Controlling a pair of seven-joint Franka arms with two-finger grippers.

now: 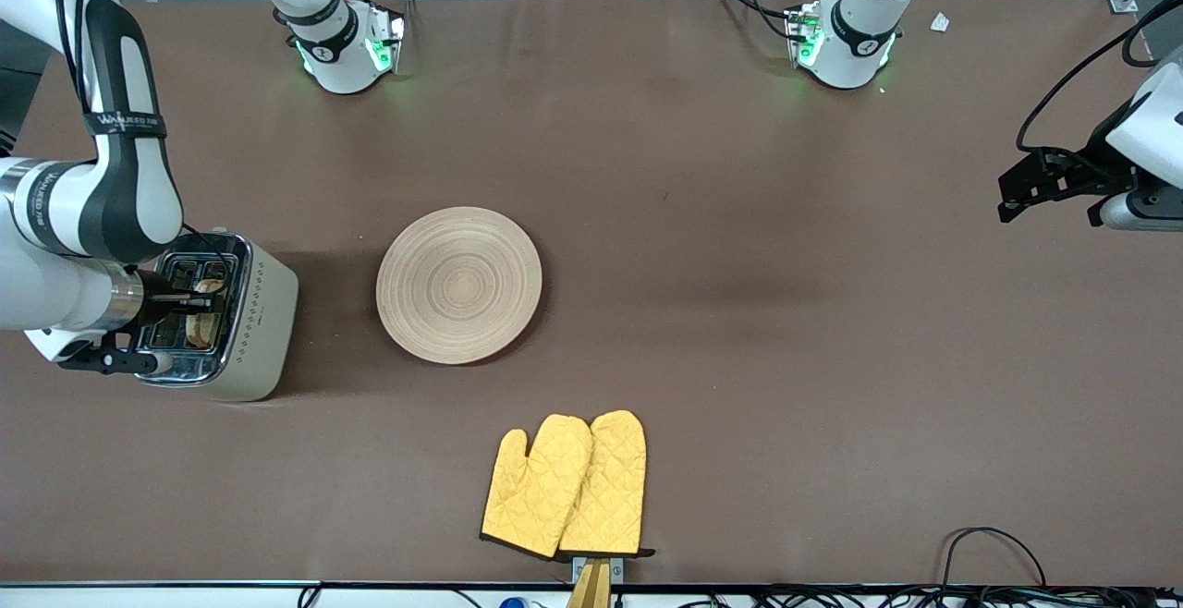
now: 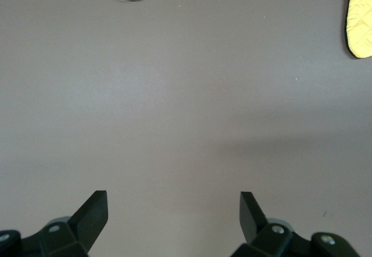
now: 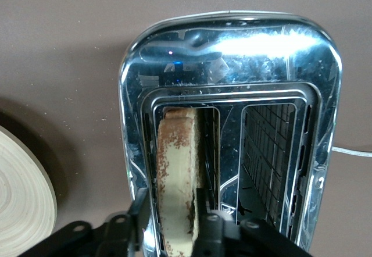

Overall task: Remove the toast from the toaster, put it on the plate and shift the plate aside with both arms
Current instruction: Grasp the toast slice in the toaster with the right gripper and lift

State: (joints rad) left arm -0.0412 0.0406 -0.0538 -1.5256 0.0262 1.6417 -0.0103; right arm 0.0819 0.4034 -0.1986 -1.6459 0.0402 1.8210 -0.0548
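Note:
The toast stands on edge in one slot of the chrome toaster, at the right arm's end of the table. My right gripper is over that slot, open, with one finger on each side of the toast's top edge. One finger touches the toast and the other stands a little off it. In the front view the right gripper is over the toaster's top. The wooden plate lies empty beside the toaster; its edge shows in the right wrist view. My left gripper waits open and empty in the air at the left arm's end.
A pair of yellow oven mitts lies near the table's front edge, nearer to the front camera than the plate; one mitt's tip shows in the left wrist view. A black cable loop lies at the front edge toward the left arm's end.

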